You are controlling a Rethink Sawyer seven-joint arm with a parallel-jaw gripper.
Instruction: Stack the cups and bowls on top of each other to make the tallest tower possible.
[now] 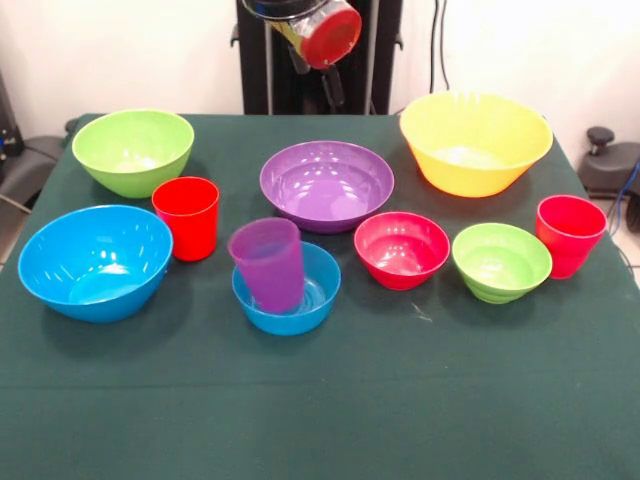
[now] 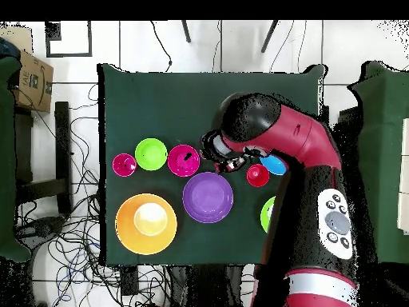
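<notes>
A translucent purple cup (image 1: 268, 263) stands inside the small blue bowl (image 1: 287, 290) at the front centre, forming a two-piece stack. One red cup (image 1: 187, 217) stands upright between the large blue bowl (image 1: 95, 262) and the lime green bowl (image 1: 133, 150). The other red cup (image 1: 569, 234) is at the right edge. A purple bowl (image 1: 327, 184), yellow bowl (image 1: 475, 142), red-pink bowl (image 1: 401, 249) and small green bowl (image 1: 501, 261) sit apart. My gripper (image 1: 330, 85) hangs high in front of the purple bowl. In the overhead view my gripper (image 2: 226, 160) hides the purple cup.
The dark green cloth (image 1: 320, 400) covers the table. The arm (image 2: 307, 184) overhangs the large blue bowl (image 2: 275, 165) and lime green bowl (image 2: 267, 214). A cardboard box (image 2: 30, 78) and cables lie on the floor beside the table.
</notes>
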